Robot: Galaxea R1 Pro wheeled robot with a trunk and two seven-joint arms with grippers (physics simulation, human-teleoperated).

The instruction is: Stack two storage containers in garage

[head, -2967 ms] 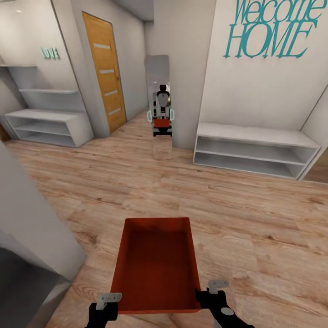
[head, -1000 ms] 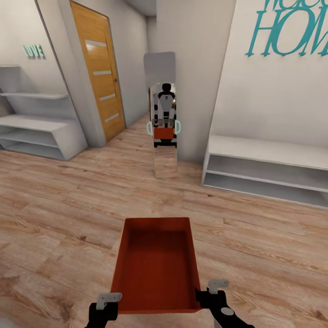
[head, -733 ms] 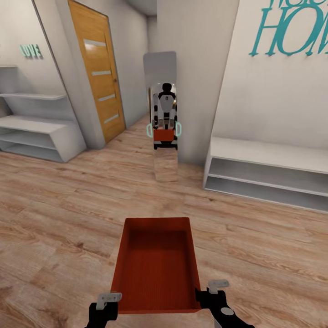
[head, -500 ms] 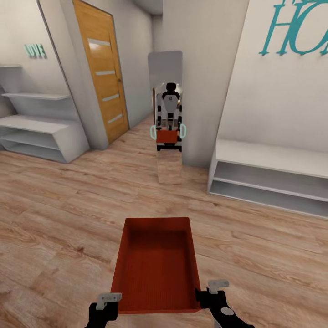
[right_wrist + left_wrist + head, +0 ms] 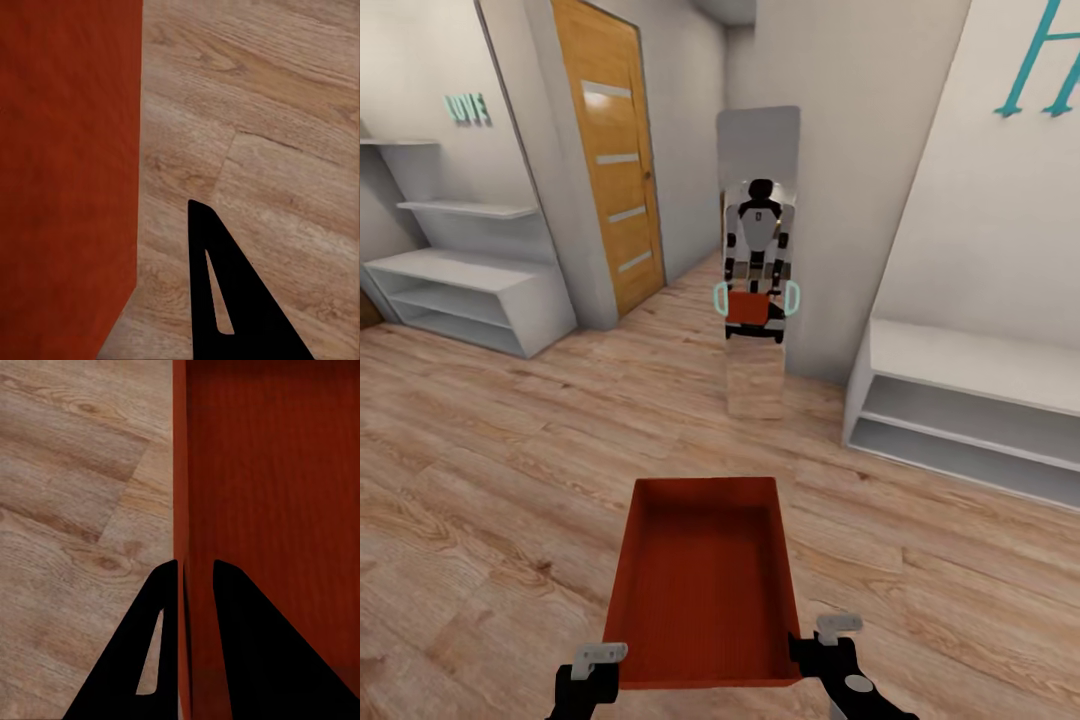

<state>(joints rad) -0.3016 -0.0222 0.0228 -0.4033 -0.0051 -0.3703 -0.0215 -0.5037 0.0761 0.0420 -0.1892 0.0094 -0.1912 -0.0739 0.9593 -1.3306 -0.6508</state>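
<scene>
Carried one orange-red bin [image 5: 705,590] low ahead of the trunk, open side up and level, above the light wood-plank floor [image 5: 480,470]. Gripped it at the near end, at the two corners, most likely to keep the load close to the body and steady while rolling.

Placed the left pincer [image 5: 592,665] over the bin's left wall: in the left wrist view, set one dark finger [image 5: 161,607] outside the thin wall and the other inside, with the wall between them and a gap between it and the inner finger. Brought the right pincer [image 5: 830,640] to the opposite near corner. Could not tell its state: saw a single finger [image 5: 206,255] in the right wrist view, just beside the bin's wall and apart from it, with the other finger hidden.

Faced a tall mirror [image 5: 758,160] leaning on the wall straight ahead, and saw there the reflection of the robot with the bin in front of it. Noted a wooden door [image 5: 615,150] to the left of the mirror and low white shelves at the left [image 5: 470,290] and the right [image 5: 970,400].

Judged this the transit step, not yet the garage: plank floor underfoot, no concrete. Judged the main risks to be clipping the mirror or a shelf with the bin's far end, and slipping on the thin wall if the grip on the right side was loose.
</scene>
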